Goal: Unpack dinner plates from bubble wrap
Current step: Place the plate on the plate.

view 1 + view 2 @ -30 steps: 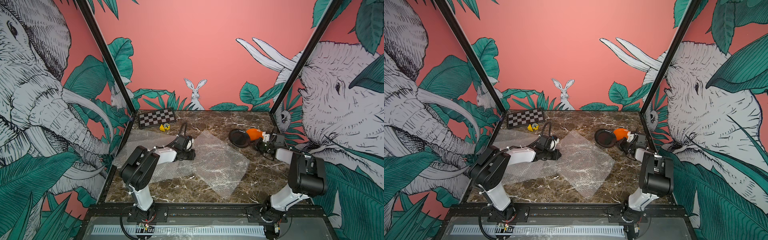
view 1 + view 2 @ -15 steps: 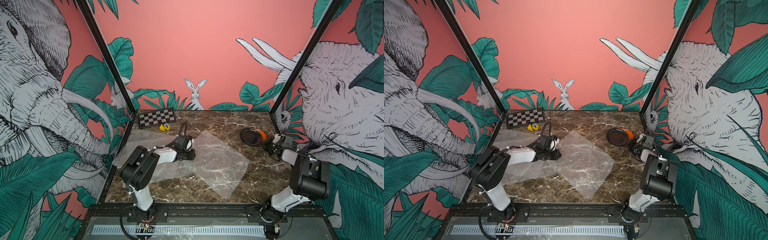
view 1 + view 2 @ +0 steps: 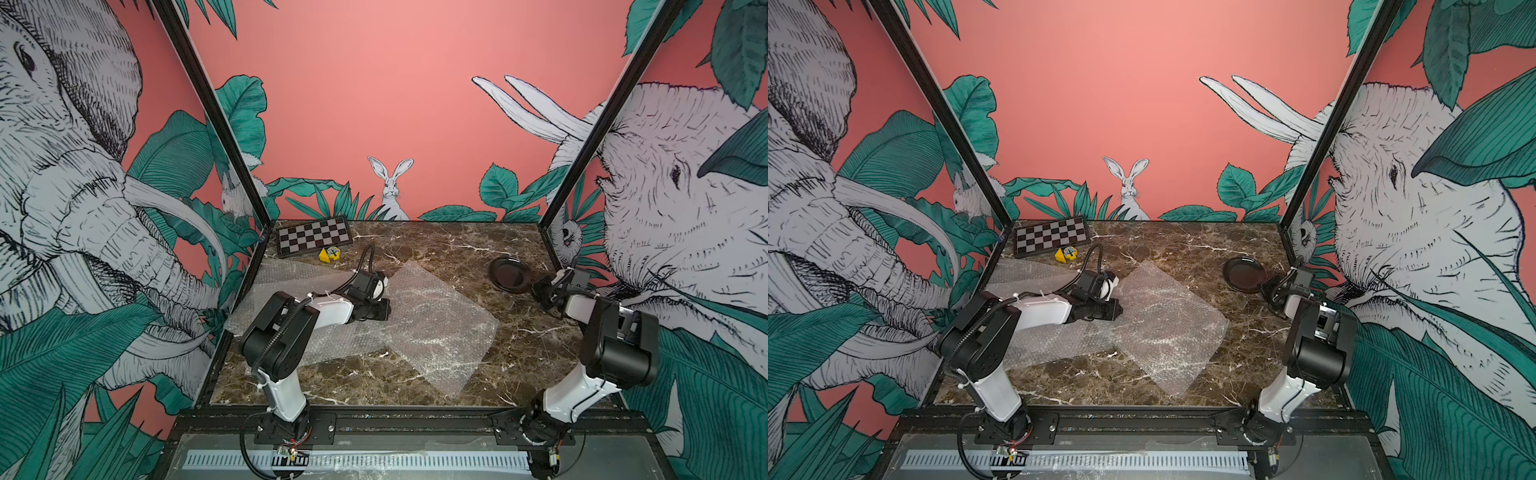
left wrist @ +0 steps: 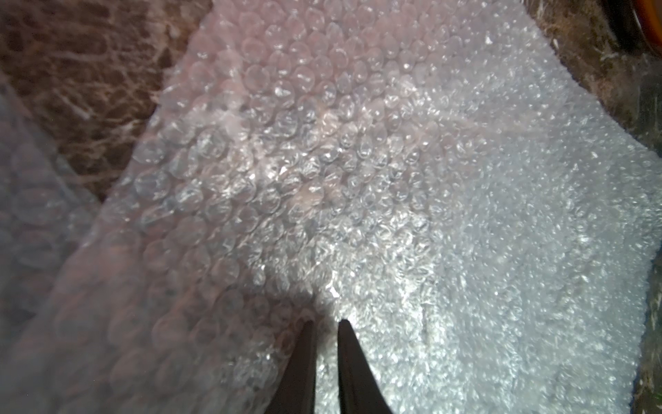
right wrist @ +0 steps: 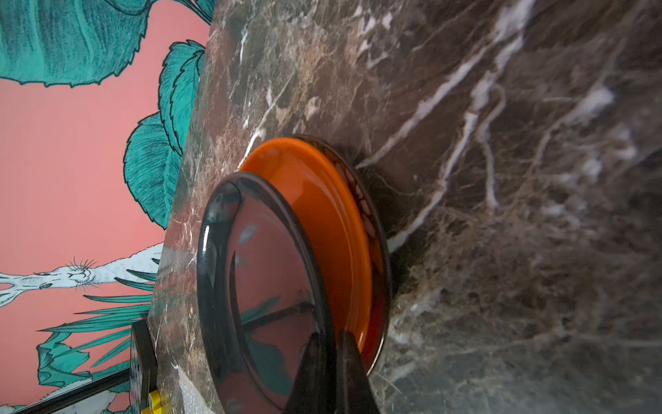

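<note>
Black plate (image 3: 510, 275) shifted onto orange plate (image 5: 322, 215) | right claw (image 5: 327, 338) grips rim

Back left: black-and-white checkered board (image 3: 314, 240) in the corner of the marble worktop (image 3: 436, 249); small yellow block (image 3: 329, 254) just before it.
Left to centre: clear bubble wrap sheets (image 3: 432, 320), overlapping one another.
Far right: glossy black round plate (image 3: 510, 274) atop bright orange round plate (image 5: 322, 215).
</note>
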`<state>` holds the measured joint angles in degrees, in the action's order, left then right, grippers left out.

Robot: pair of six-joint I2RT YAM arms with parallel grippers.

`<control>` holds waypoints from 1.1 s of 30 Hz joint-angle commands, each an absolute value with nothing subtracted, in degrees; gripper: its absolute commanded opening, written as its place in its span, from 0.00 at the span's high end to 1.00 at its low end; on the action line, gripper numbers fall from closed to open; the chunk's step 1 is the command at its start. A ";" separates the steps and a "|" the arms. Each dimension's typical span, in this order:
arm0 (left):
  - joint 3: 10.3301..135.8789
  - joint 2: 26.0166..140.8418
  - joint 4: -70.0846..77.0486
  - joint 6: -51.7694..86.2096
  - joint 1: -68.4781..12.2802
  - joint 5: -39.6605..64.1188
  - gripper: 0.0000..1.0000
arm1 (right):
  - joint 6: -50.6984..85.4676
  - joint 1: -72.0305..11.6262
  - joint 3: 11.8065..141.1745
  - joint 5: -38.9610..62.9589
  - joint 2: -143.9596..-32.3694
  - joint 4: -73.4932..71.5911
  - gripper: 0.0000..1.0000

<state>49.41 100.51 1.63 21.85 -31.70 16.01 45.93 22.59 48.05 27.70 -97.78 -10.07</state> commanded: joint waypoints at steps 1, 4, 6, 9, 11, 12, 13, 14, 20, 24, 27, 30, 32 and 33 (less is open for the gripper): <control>49.41 100.20 -0.35 21.62 -31.68 15.91 0.83 | 46.75 22.94 50.52 27.44 -98.79 -12.96 1.00; 49.50 100.20 -0.14 21.77 -31.64 15.91 0.83 | 46.52 22.98 51.37 27.29 -99.91 -12.83 1.00; 49.55 100.29 -0.08 21.77 -31.64 16.00 0.83 | 46.28 23.04 51.84 27.03 -100.52 -12.51 1.00; 49.49 100.29 -0.10 21.79 -31.64 15.96 0.83 | 45.80 23.01 52.20 26.29 -100.91 -12.19 1.00; 49.51 100.35 -0.10 21.75 -31.64 16.00 0.83 | 45.50 23.03 52.57 25.89 -101.23 -11.69 1.00; 49.50 100.36 -0.10 21.76 -31.68 16.00 0.83 | 45.27 23.03 52.73 25.80 -101.44 -11.53 1.00; 49.50 100.41 -0.10 21.77 -31.64 16.00 0.83 | 45.18 23.03 52.95 25.75 -101.65 -11.43 1.00; 49.51 100.37 -0.10 21.75 -31.67 16.00 0.83 | 45.05 23.05 53.15 25.67 -101.84 -11.24 1.00; 49.53 100.37 -0.18 21.70 -31.62 15.99 0.83 | 42.87 23.03 55.38 25.36 -103.10 -8.63 0.99; 49.56 100.48 -0.09 21.73 -31.64 15.99 0.83 | 41.71 23.03 55.89 25.35 -103.42 -7.62 0.97; 49.60 100.62 -0.09 21.80 -31.64 16.08 0.83 | 41.23 23.03 56.13 25.64 -103.71 -7.25 0.96; 49.59 100.46 -0.18 21.74 -31.63 16.07 0.83 | 41.05 23.04 56.51 26.17 -104.45 -7.03 0.94; 49.49 100.46 -0.18 21.71 -31.64 16.08 0.83 | 40.96 23.03 56.72 26.45 -104.85 -6.93 0.93; 49.52 100.42 -0.18 21.75 -31.65 16.03 0.83 | 40.96 23.03 56.70 26.46 -104.92 -6.94 0.92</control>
